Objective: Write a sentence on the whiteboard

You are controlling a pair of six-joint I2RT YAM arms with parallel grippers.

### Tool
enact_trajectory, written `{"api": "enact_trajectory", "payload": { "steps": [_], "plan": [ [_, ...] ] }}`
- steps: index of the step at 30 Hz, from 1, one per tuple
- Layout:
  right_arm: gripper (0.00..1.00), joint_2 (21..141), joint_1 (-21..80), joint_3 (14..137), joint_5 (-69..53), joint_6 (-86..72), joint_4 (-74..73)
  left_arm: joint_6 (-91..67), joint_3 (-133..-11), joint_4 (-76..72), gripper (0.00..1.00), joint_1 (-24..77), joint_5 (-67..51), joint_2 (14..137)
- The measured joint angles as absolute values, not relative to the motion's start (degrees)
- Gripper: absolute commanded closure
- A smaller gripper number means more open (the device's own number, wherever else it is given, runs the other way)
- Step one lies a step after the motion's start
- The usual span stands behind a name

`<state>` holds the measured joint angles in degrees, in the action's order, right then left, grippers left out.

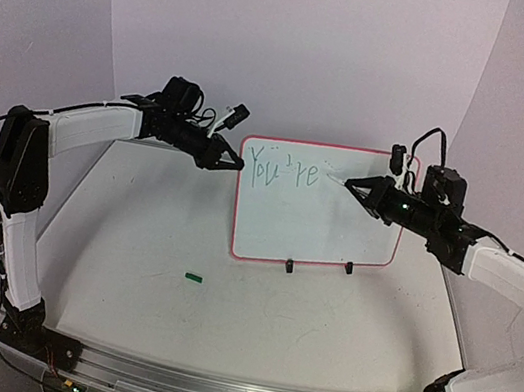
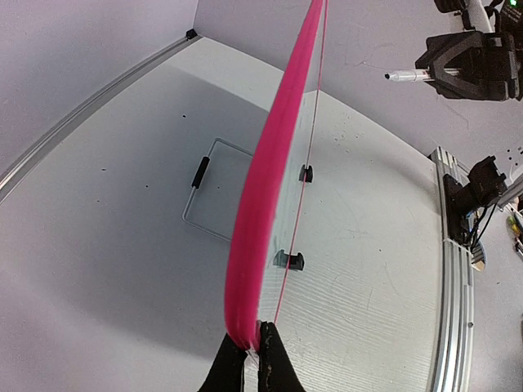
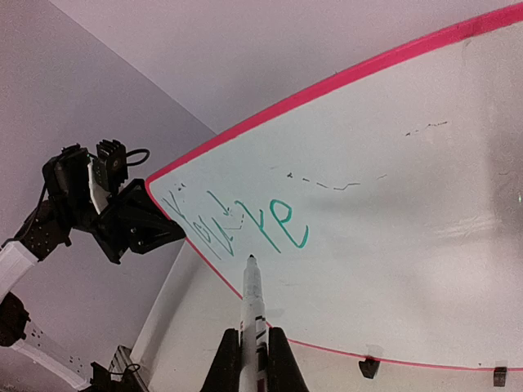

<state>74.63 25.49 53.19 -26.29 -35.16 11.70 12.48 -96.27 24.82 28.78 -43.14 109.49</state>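
The small white rectangular whiteboard with a thin red rounded frame (image 1: 318,221) stands upright on two little black clip feet (image 1: 287,265) toward the back of the white surface (image 1: 155,228), between the two arms. The thin green handwritten sentence (image 3: 245,222) reads only "You're" so far, at the top left of the board, so most of the writing is not yet done.

The left arm (image 1: 102,122) has its jaws clenched on the red frame (image 2: 265,204) at the board's left edge, near the top corner. The right arm (image 1: 494,262) has its jaws clamped around a slim white marker with a dark tip (image 3: 252,290). The tip points at the board just to the right of the last letters, and in the left wrist view it looks a little off the face.

The board looks light and thin, stiff enough to write on yet easy to tip or skid on those small feet (the glossy face would likely be slippery too). The rim is the sensible place to grip, as the left jaws do, bracing it against pen pressure. Light strokes should serve best.

A small green cap-like piece (image 1: 193,276) lies on the surface, well apart from the board.
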Motion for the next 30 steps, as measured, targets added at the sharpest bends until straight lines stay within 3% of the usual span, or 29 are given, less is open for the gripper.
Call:
{"api": "enact_trajectory", "payload": {
  "steps": [12, 30],
  "plan": [
    [1.00, 75.2, 18.8, 52.5, -36.1, -31.8, 11.2, 12.6, -96.7, 25.7, 1.00, 29.0, -42.4, 109.5],
    [1.00, 79.7, 18.7, 53.8, -31.5, -30.1, 11.2, 13.8, -98.2, 28.4, 1.00, 29.3, -41.8, 109.7]
  ]
}}
